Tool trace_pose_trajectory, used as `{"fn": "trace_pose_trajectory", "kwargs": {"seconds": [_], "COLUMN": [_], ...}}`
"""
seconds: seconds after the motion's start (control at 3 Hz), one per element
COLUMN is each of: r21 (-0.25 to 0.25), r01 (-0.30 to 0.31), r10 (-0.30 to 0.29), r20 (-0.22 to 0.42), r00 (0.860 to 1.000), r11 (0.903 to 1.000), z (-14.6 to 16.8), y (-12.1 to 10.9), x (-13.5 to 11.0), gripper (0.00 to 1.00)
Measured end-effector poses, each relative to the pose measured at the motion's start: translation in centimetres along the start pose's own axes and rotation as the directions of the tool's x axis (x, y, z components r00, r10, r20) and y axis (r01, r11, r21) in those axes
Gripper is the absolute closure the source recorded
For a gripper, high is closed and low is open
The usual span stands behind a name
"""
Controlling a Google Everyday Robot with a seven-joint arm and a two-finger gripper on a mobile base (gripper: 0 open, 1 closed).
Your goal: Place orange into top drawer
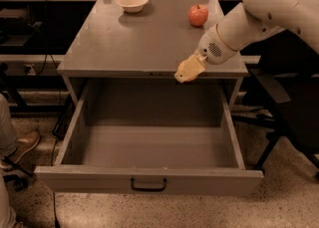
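The top drawer (pixel 149 178) is pulled fully open below the tabletop, its grey inside bare, with a black bar handle (pixel 148 186) at the centre of its front panel. My gripper (pixel 188 69) hangs at the tabletop's front edge, right of centre, just above the back of the open drawer. It is shut on the orange (pixel 185 72), which shows as a small yellow-orange lump between the cream fingers and is partly hidden by them. My white arm reaches in from the upper right.
A red apple (pixel 198 15) stands at the back right of the grey tabletop (pixel 124 43). A cream bowl (pixel 131 1) sits at the back left. A person's shoe (pixel 19 147) is on the floor at left. A dark chair (pixel 284 102) stands at right.
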State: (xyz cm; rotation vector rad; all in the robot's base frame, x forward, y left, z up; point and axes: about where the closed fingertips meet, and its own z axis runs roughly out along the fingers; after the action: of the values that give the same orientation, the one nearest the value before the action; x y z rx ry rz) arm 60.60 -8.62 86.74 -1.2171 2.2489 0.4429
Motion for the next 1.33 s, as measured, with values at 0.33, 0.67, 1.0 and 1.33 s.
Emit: {"fn": "trace_pose_trajectory", "kwargs": {"seconds": [0.33, 0.67, 1.0, 1.33], "r21": [0.000, -0.004, -0.018, -0.038], "r01": [0.000, -0.013, -0.034, -0.056], "r10": [0.000, 0.013, 0.032, 0.052], "r20": [0.000, -0.023, -0.075, -0.114], "r00": [1.000, 1.000, 0.997, 0.992], "r11": [1.0000, 0.9999, 0.9993, 0.9977], "z": [0.0, 0.9, 2.9, 6.4], "y": [0.0, 0.4, 2.4, 4.8], "x": [0.0, 1.0, 2.8, 4.4], "gripper": [1.00, 1.00, 1.00, 1.00]}}
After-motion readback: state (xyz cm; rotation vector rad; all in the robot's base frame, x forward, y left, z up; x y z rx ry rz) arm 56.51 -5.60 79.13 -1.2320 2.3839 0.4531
